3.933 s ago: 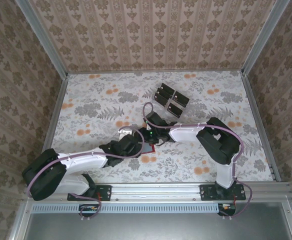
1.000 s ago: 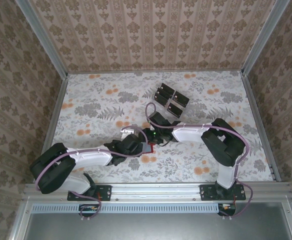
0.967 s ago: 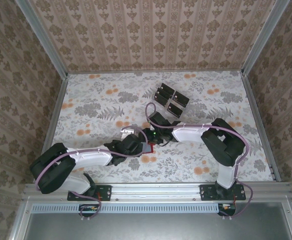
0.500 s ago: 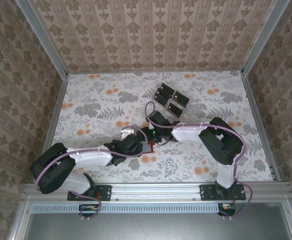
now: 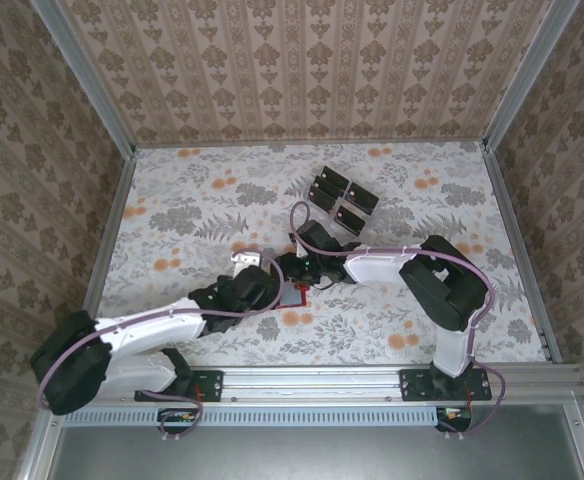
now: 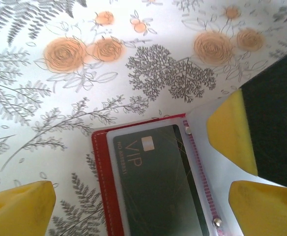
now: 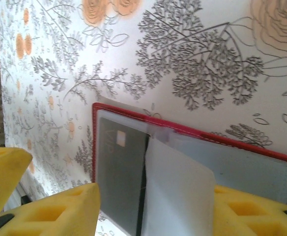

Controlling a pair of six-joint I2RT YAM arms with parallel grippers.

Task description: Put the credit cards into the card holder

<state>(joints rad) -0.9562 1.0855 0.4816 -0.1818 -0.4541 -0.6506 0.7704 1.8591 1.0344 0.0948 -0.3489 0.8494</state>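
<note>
Floral tablecloth (image 5: 172,220) carries card holder (image 6: 100,182) under wide-open left gripper (image 6: 143,209); right gripper (image 7: 156,211), state unclear, alongside; black cards (image 5: 338,203) beyond.

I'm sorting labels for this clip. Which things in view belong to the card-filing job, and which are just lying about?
Part of the job:
- card holder, red, lying open
- one card already in its clear pocket
- loose black credit cards, grouped at the far side of the table

Just there:
- floral table cover
- patterned walls
</note>
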